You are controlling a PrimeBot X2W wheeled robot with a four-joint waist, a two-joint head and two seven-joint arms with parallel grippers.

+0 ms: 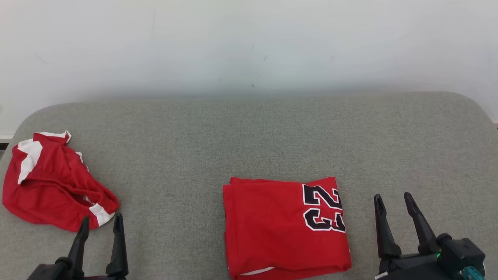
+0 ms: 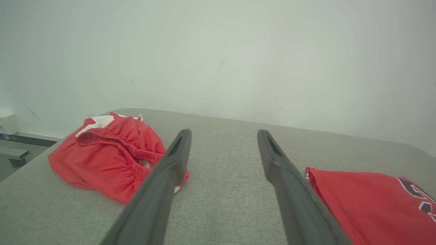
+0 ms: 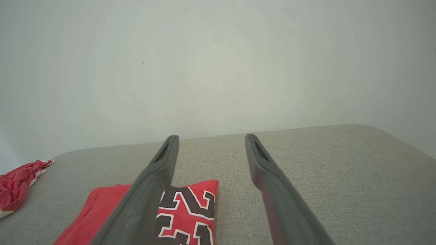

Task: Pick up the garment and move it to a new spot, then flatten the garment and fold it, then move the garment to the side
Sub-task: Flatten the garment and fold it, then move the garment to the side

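Note:
A red garment [image 1: 286, 225] with a black-and-white "23" lies folded into a neat rectangle on the grey padded table [image 1: 249, 136], near its front edge. The same folded garment [image 2: 368, 200] lies right of my left fingers, and its numbered end [image 3: 185, 214] sits just left of my right fingers. My right gripper [image 1: 393, 200] hovers open just right of the fold, holding nothing. My left gripper [image 1: 102, 221] stands open at the lower left, empty, with its tips beside a crumpled red heap.
A crumpled red-and-white pair of shorts [image 1: 54, 182] lies at the table's left edge, seen again as a bunched heap [image 2: 109, 156] and a small red patch [image 3: 17, 183]. A pale wall [image 1: 249, 42] rises behind the table.

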